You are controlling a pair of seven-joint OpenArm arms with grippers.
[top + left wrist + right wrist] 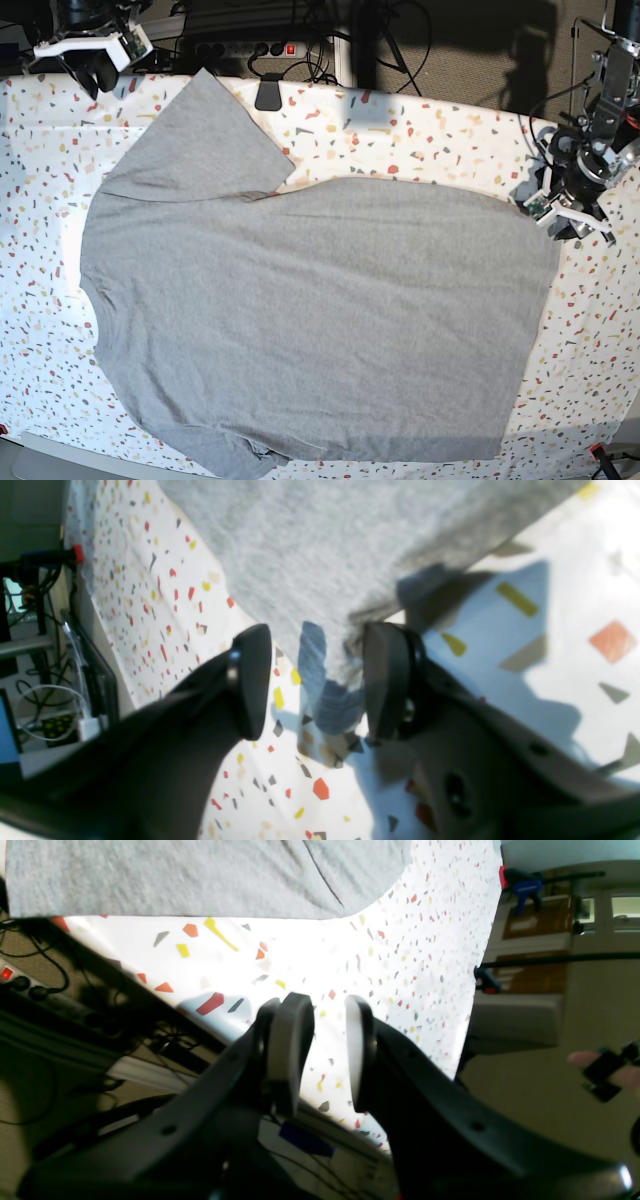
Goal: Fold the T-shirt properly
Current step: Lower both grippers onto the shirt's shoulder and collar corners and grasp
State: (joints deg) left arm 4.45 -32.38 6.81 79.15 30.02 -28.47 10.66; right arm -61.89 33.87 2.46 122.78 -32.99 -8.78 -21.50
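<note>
The grey T-shirt [320,320] lies spread flat, plain side up, across the speckled cloth, with one sleeve pointing to the back left. My left gripper [545,215] hovers at the shirt's right corner. In the left wrist view its black fingers [250,680] stand wide apart, and the corner of the T-shirt [325,545] reaches into the gap of the left gripper [317,680], close to the right-hand finger. My right gripper [100,65] sits at the back left table edge, off the shirt. In its own view the right gripper [325,1055] shows a narrow empty gap, and the T-shirt [200,875] lies farther ahead.
A white cloth with coloured flecks [430,130] covers the table. A black clamp [268,95] grips the back edge. Behind it lie a power strip [245,47] and cables. A person's hand [600,1067] holding a small black object shows off the table.
</note>
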